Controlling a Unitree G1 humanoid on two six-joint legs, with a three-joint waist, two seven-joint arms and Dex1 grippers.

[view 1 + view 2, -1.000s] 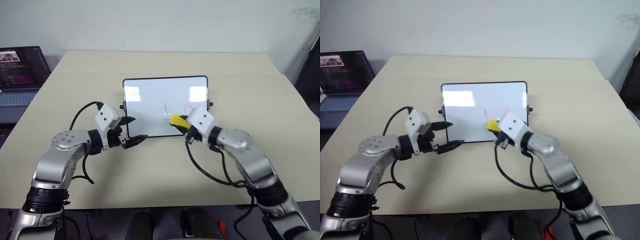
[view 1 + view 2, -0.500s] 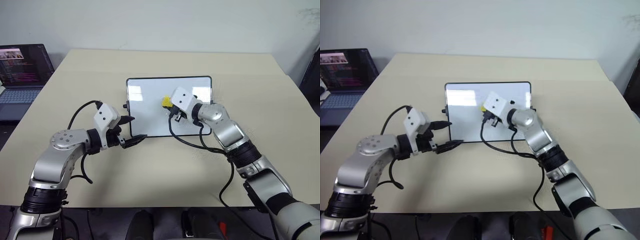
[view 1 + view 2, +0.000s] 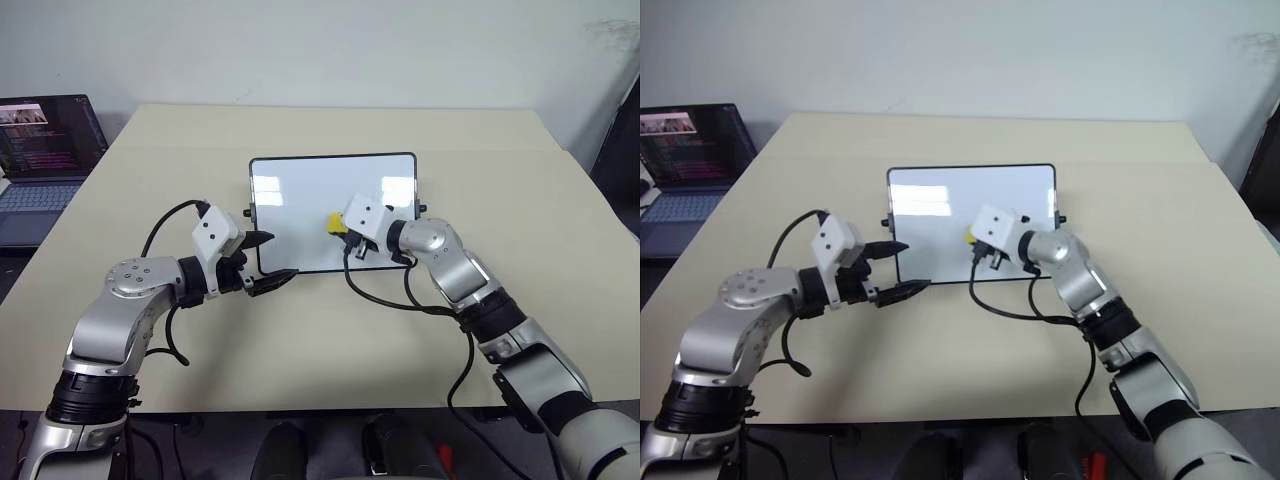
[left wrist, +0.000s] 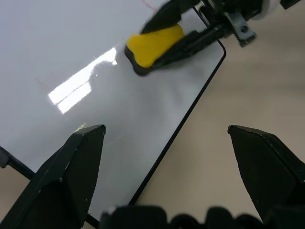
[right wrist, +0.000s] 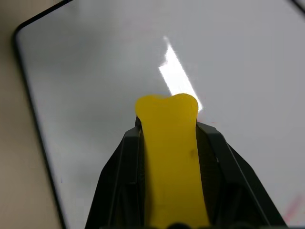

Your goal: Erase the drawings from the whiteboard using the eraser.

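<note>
Whiteboard (image 3: 300, 215) lies flat near the middle of the beige desk (image 3: 330, 330), black-framed, with a small knob on each side edge. Glare patches sit on its glossy face.

Eraser (image 3: 336, 222), yellow with a dark felt underside, is over the middle of the board's lower half, clamped between the two black fingers of the right gripper (image 3: 343, 224). The right wrist view shows the fingers (image 5: 119, 181) pressed against both long sides of the yellow block (image 5: 170, 157), its rounded end sticking out past the fingertips over the white surface. From the left wrist view the felt side faces the board; cannot tell whether it touches.

Drawings: only a faint red trace (image 5: 291, 210) shows at the board's edge in the right wrist view, and a thin red line (image 4: 151, 5) just beside the right gripper in the left wrist view. Shapes cannot be made out.

Left gripper (image 3: 268, 262) hovers at the board's lower left corner, fingers spread wide apart, nothing between them. One fingertip (image 3: 262, 239) sits over the board's left edge, the other over its lower edge.

Open laptop (image 3: 40, 165) stands off the desk's left side, screen lit.
</note>
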